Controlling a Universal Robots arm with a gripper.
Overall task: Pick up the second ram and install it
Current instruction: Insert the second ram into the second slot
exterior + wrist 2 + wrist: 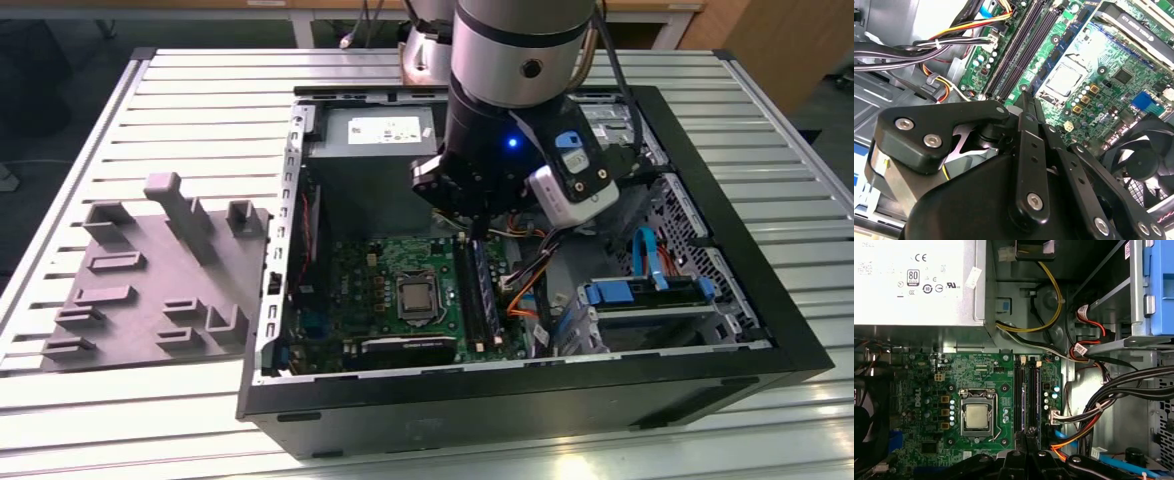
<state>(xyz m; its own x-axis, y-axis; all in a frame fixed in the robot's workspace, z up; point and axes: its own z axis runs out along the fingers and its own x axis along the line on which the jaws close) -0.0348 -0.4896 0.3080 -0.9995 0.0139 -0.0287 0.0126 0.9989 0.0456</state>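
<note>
Second ram [481, 295], thin dark flat board, is held edgewise above green motherboard [380, 262] slot; end effector [470, 235] clenched, tips at its end.

We saw the arm [521, 60] standing nearly upright toward the far middle of the scene, its wrist [467, 175] turned straight down. The gripper [470, 232] pointed downward, its fingers [1031, 150] drawn close together, tips meeting.
</note>
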